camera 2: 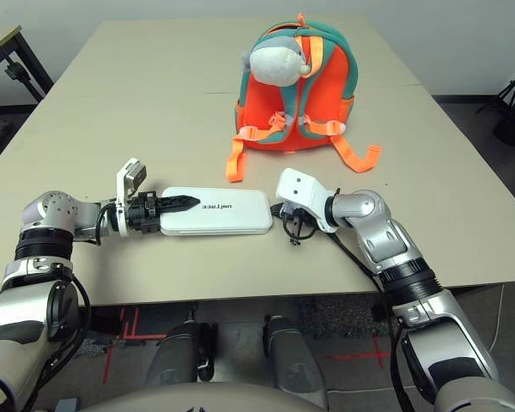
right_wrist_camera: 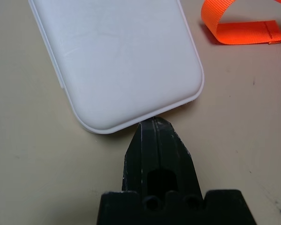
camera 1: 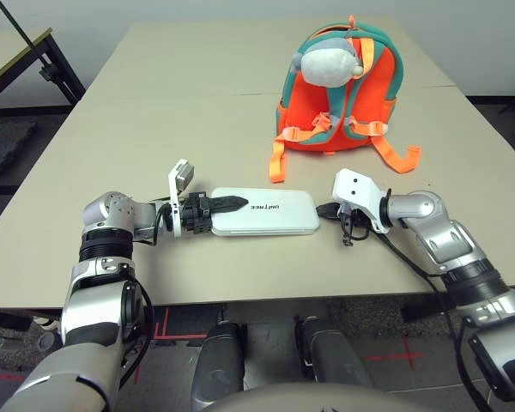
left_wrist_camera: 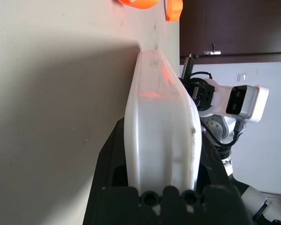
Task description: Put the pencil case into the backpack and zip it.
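Left gripper [camera 1: 226, 203] clamped on pencil case [camera 1: 266, 212] end | right gripper [right_wrist_camera: 155, 125] squeezed tight, touching other end | looked stiff, light, slippery.

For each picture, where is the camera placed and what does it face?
Left eye, right eye: on the head, looking down at the table, backpack and pencil case; both forearms show.
Left wrist: along the left tool, whose fingers flank the case's end; the right tool shows beyond.
Right wrist: along the shut right tool at the case's other end.
All share the case.
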